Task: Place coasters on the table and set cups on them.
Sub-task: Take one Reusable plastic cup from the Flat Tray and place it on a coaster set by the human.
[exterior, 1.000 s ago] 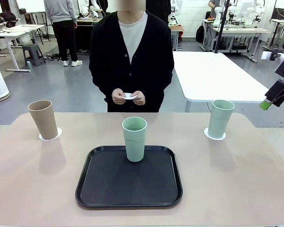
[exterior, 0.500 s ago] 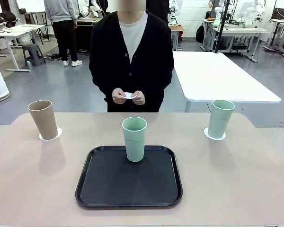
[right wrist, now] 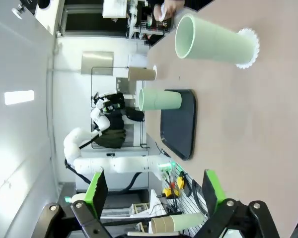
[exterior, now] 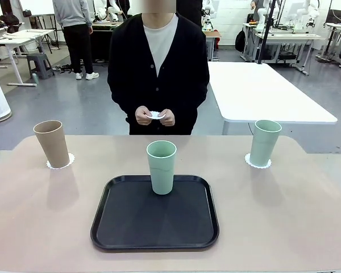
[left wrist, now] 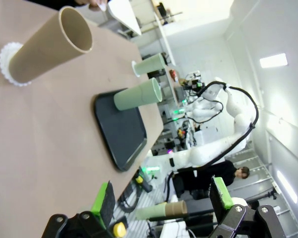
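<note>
Front view: tan cup (exterior: 52, 143) at frame left stands upright on the left coaster (exterior: 61, 162); right mint cup (exterior: 264, 142) stands likewise on the right coaster (exterior: 257, 164); middle mint cup (exterior: 161, 167) stands at centre on the black tray (exterior: 119, 227), with no doily under it; the person's hands (exterior: 154, 116), above centre, pinch a small white piece, probably the third coaster.
Left wrist view: left gripper (left wrist: 163, 198) at the bottom edge, jaws wide, empty, well apart from the tan cup at upper left.
Right wrist view: right gripper (right wrist: 151, 191) equally wide, nothing between the pads.
Judgement: one pairing is left; wait for the doily to lie flat on bare table (exterior: 307, 216); grasp the middle cup mid-body, lift clear of the tray's raised rim, set it centred; keep off the person's hands; white table (exterior: 261, 91) at upper right is no obstacle.
</note>
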You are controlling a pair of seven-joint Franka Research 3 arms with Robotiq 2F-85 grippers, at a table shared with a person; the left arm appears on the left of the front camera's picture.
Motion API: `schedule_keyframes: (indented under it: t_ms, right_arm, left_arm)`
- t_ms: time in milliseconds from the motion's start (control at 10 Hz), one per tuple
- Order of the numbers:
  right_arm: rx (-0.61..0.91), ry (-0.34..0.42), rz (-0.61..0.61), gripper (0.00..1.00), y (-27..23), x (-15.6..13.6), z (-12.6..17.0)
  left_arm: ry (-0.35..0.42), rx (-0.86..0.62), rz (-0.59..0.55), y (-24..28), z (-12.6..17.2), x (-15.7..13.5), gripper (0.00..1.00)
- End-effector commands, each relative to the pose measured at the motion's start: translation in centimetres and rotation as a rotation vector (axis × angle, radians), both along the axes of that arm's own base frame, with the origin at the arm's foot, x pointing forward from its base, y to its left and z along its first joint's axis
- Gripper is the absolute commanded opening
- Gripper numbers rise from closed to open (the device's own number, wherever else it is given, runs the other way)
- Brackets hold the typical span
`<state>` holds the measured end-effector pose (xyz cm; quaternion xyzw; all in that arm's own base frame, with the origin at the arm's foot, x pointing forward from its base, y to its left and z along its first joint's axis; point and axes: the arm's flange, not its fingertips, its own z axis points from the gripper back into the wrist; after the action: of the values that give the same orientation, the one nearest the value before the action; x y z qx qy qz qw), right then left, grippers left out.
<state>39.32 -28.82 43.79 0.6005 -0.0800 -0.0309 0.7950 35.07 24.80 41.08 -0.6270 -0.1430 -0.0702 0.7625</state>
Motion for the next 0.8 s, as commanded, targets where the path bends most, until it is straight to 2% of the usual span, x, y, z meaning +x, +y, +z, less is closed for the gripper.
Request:
schedule_keyframes:
  t_ms: [0,200,300,400,700]
  right_arm:
    - [0.023,-0.02,-0.066,1.0,-0.4,-0.7,-0.4]
    - [0.036,-0.023,-0.063,1.0,-0.7,-1.3,-1.0]
    - [0.018,-0.048,-0.011,1.0,-0.3,-1.4,-1.1]
    - [0.02,0.003,-0.052,1.0,-1.5,-1.3,-0.8]
    - [0.02,0.003,-0.052,1.0,-1.5,-1.3,-0.8]
  left_arm:
    - [-0.007,0.002,0.005,0.0,0.2,0.0,1.0]
    - [-0.007,0.002,0.005,0.0,0.2,0.0,1.0]
    - [-0.007,0.002,0.005,0.0,0.2,0.0,1.0]
    - [-0.007,0.002,0.005,0.0,0.2,0.0,1.0]
    - [-0.007,0.002,0.005,0.0,0.2,0.0,1.0]
